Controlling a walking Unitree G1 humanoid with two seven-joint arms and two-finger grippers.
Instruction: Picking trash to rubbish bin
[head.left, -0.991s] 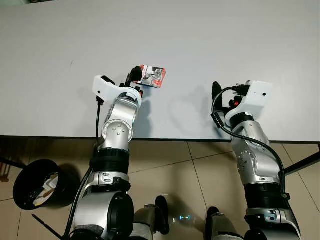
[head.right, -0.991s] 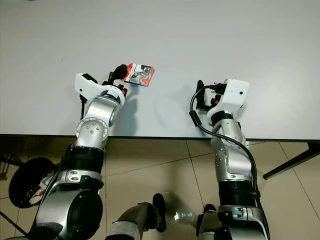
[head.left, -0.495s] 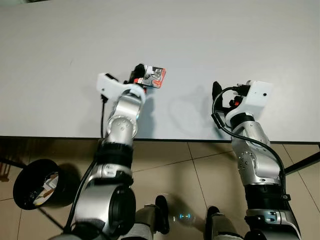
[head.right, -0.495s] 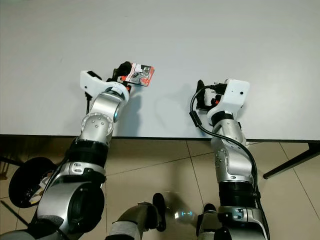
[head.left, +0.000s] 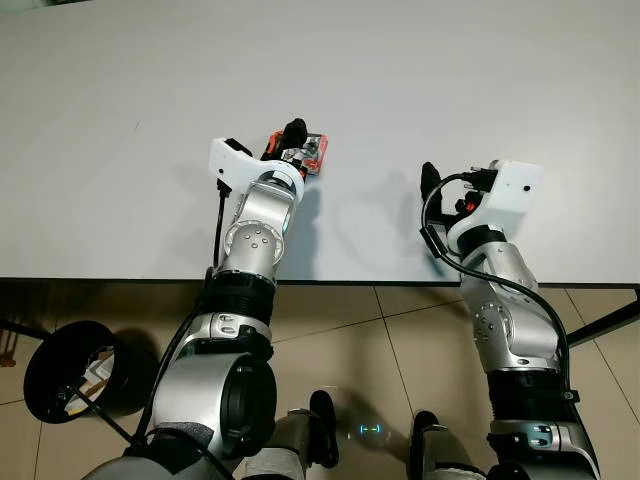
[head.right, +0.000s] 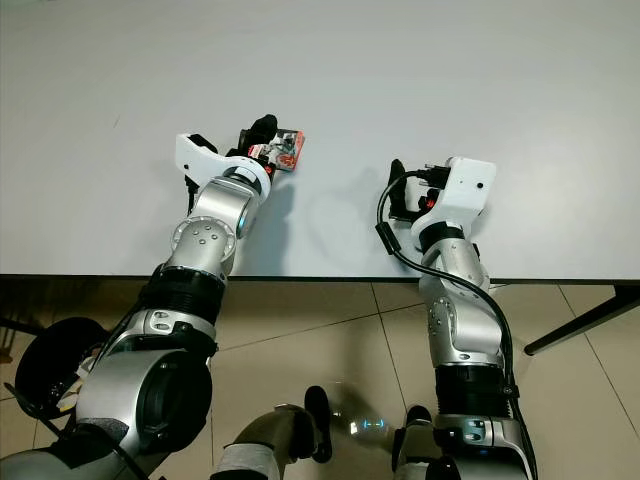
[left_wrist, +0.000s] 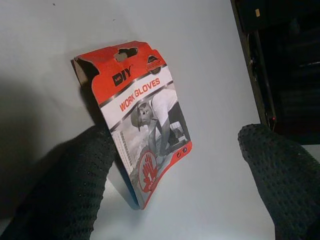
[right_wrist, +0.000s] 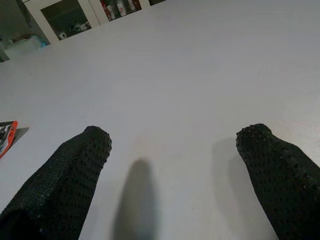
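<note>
The trash is a red and white "work gloves" card package (left_wrist: 142, 125) lying near the middle of the white table (head.left: 400, 70). My left gripper (head.left: 299, 143) is over it and open. The package sits between the two black fingers, its edge tilted up against one finger (left_wrist: 70, 185), while the other finger (left_wrist: 280, 175) stands well apart from it. From the head views the wrist covers part of the package (head.left: 314, 157). My right gripper (head.left: 440, 188) hovers open above bare table to the right, nothing between its fingers (right_wrist: 65, 180).
A black round rubbish bin (head.left: 45, 370) with some scraps inside stands on the tiled floor at my lower left, below the table's front edge (head.left: 380, 282). A dark table leg (head.left: 610, 325) crosses the floor at the lower right.
My left arm has swung right and forward. Its gripper went from beside the package's left edge to straddling it. The right arm has stayed put.
</note>
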